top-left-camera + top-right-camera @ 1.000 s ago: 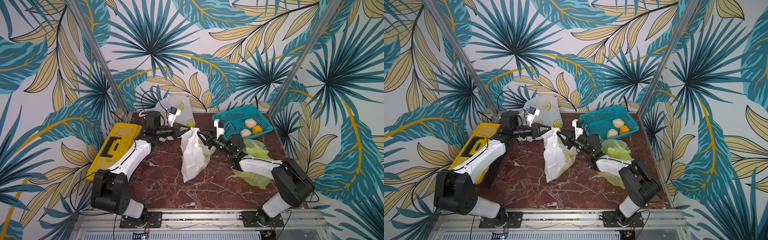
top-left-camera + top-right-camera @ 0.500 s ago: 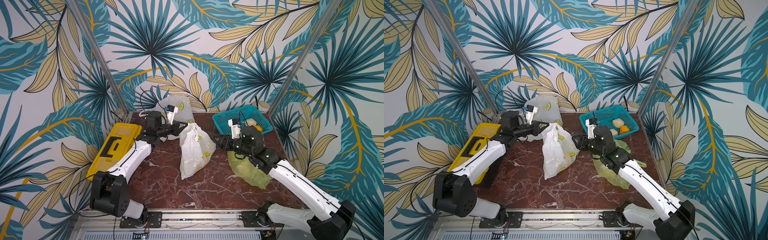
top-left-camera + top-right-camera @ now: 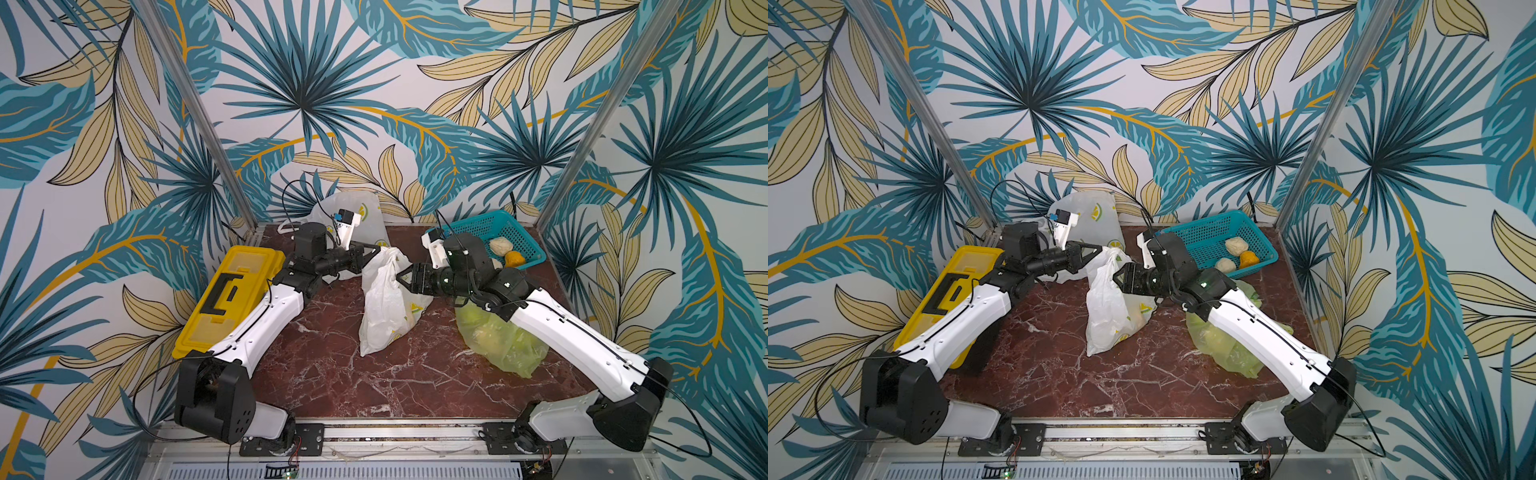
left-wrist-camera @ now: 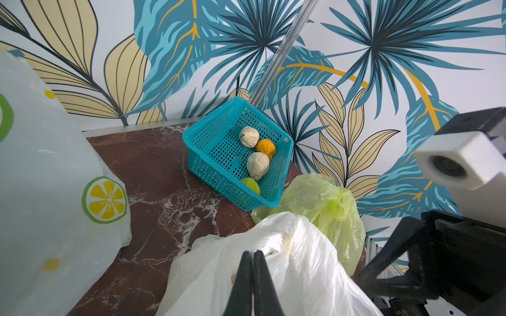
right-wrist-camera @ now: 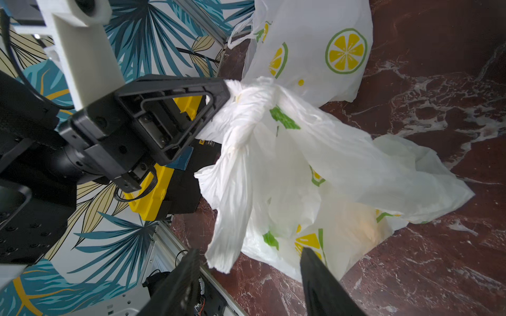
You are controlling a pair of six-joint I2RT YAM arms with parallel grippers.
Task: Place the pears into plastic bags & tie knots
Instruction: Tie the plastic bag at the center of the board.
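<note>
Freed by the right gripper (image 5: 249,250) (jaws now apart), one handle (image 5: 232,205) dangles; left gripper (image 4: 253,255) stays clamped on the white bag (image 3: 384,307), propping it for knotting.

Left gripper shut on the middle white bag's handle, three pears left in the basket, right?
Not three: the left wrist view shows four pears in the basket, two cream, one orange, one green. The left gripper is shut on the white bag handle.

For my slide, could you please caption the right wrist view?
Left claw shut on a lemon-print bag; open right claw faces its dangling handle.
</note>
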